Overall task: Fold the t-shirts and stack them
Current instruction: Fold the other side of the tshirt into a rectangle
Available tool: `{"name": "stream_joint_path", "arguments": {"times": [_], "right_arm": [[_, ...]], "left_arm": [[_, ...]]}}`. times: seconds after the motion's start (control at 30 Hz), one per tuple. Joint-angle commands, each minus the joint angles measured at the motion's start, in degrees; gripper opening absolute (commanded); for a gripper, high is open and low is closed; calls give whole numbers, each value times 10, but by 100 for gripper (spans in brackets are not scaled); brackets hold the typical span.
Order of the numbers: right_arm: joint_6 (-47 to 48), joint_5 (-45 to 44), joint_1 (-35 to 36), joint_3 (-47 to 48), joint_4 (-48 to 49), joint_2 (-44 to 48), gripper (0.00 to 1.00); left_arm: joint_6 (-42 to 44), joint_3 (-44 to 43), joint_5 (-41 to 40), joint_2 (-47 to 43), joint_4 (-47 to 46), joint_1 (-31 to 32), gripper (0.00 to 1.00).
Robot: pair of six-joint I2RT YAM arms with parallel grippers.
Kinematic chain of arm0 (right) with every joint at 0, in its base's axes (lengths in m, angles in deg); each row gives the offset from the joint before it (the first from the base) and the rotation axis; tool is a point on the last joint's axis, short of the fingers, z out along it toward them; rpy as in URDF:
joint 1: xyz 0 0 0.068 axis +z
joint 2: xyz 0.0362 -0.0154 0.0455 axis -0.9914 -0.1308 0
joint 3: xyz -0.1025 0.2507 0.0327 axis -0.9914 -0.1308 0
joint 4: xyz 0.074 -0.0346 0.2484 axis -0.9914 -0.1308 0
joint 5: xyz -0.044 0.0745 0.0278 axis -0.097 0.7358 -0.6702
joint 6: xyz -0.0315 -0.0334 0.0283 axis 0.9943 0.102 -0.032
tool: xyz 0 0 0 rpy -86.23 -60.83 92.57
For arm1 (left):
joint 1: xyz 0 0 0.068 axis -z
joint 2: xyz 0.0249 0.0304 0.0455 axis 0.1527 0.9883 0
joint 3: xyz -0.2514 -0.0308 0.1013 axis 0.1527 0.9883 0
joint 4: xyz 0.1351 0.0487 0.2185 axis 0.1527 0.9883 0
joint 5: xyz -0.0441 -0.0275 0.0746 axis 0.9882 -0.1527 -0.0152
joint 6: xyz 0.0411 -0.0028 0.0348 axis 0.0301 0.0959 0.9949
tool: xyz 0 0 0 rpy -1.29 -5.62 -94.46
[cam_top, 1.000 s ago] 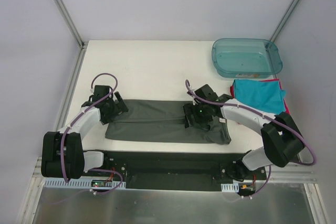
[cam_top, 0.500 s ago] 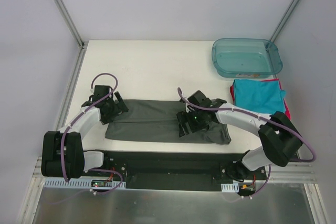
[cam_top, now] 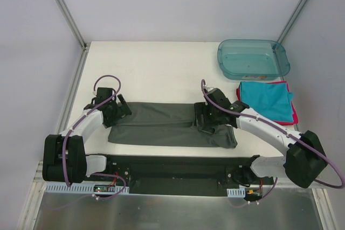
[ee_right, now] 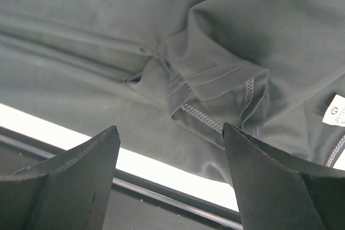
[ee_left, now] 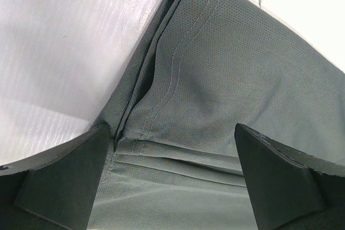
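One white table (cam_top: 156, 68) bears the grey tee (cam_top: 161, 125), a folded band by the near edge, long axis left-right, neck label (ee_right: 337, 110) rightward. Left gripper (cam_top: 116, 109) over its left end, right gripper (cam_top: 205, 120) right of middle, both jaws apart.

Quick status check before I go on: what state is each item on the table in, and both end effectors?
grey t-shirt: folded into a long strip, lying flat, right end rumpled.
teal t-shirt: folded, lying on the red-pink t-shirt.
red-pink t-shirt: under the teal one, only its edges showing.
tub: upright, open-topped.
left end effector: open, over the strip's left end.
right end effector: open, over the rumpled right end.
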Motion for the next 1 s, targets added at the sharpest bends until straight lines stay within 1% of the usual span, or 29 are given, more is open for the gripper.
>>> {"name": "stream_joint_path", "arguments": {"times": [0.0,0.1,0.2,0.33,0.37,0.47,0.53,0.6,0.67,0.8,0.93,0.97], "right_arm": [[-65,-20,-24,-8,26,-25,77],[-73,-12,-31,-9,56,-49,72],[-78,-4,-38,-9,81,-72,64],[-85,-16,-39,-9,92,-85,50],[-84,-17,-39,-11,94,-86,44],[-80,-22,-39,-19,104,-86,34],[-80,-30,-39,-20,105,-91,28],[-82,-35,-39,-21,105,-95,25],[-84,-37,-38,-23,105,-97,19],[-89,-45,-24,-21,90,-82,11],[-113,-48,-1,-19,55,-53,10],[-124,-49,4,-23,49,-47,8]], "left_arm": [[10,3,-14,7,3,-5,99],[11,2,-13,7,3,-4,99],[11,2,-11,7,3,-4,99],[11,2,-11,7,3,-5,99],[11,2,-11,6,3,-4,99],[11,2,-11,8,3,-4,99],[11,2,-12,7,3,-5,99],[11,2,-12,8,3,-5,99],[11,3,-11,7,3,-5,99],[12,3,-11,6,3,-5,99],[12,2,-11,7,3,-5,99],[12,3,-12,7,3,-5,99]]}}
